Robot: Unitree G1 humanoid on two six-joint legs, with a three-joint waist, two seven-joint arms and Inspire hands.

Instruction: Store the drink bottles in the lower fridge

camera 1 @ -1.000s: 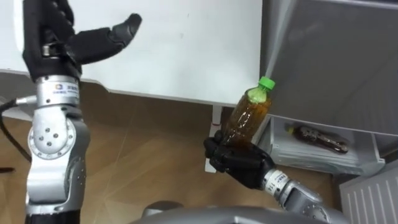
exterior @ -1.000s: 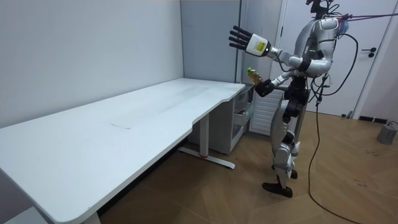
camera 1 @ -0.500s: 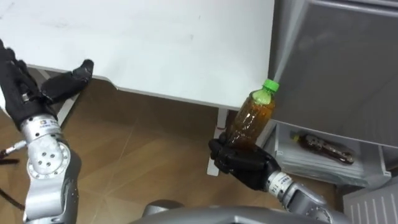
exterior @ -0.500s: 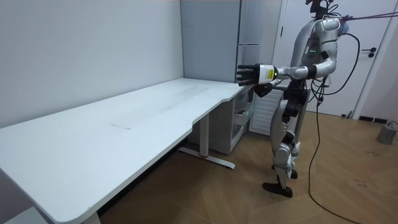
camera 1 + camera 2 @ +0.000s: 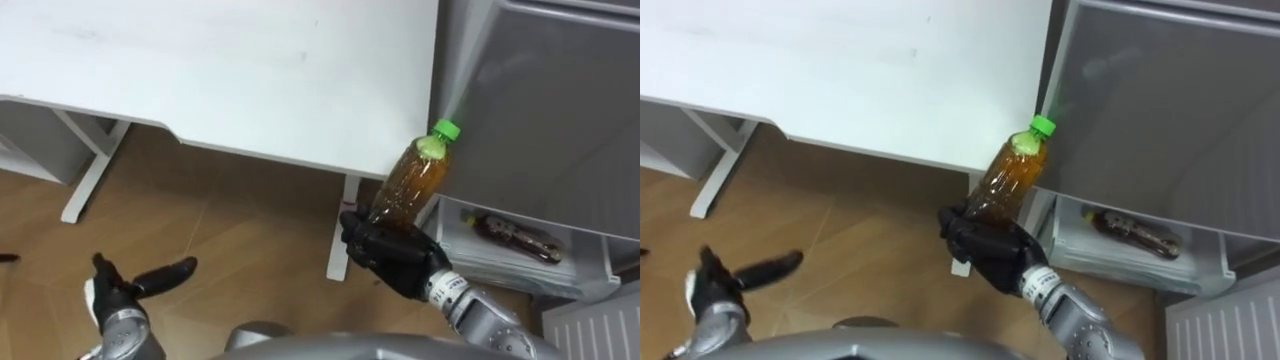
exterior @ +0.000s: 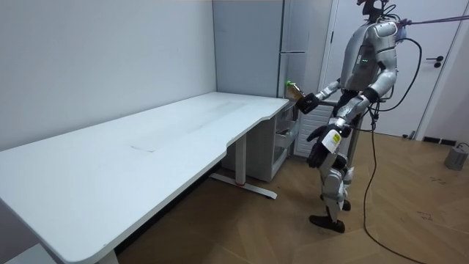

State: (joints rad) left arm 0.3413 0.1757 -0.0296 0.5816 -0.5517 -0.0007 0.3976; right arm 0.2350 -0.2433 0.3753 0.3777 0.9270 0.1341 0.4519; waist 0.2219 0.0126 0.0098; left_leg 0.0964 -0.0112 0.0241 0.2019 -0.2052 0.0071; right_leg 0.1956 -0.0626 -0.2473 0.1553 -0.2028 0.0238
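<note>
An amber drink bottle with a green cap (image 5: 408,182) (image 5: 1006,172) (image 6: 294,90) is held tilted in my right hand (image 5: 392,257) (image 5: 985,250) (image 6: 307,101), whose fingers are curled round its lower part. It hangs beside the white desk's corner, in front of the grey fridge (image 5: 560,110) (image 6: 293,29). Below, the open lower fridge drawer (image 5: 520,255) (image 5: 1130,262) holds a dark bottle (image 5: 513,232) (image 5: 1127,233) lying on its side. My left hand (image 5: 128,287) (image 5: 728,280) (image 6: 319,150) hangs low at my left side with straight fingers, holding nothing.
The white desk (image 5: 230,70) (image 6: 132,169) stretches to my left, with its legs (image 5: 85,170) on the wooden floor (image 5: 240,240). I stand at the desk's end, close to the fridge. A white door (image 6: 432,66) is behind me.
My left arm has swung down from raised height to my side. The right hand with the bottle has stayed almost in place.
</note>
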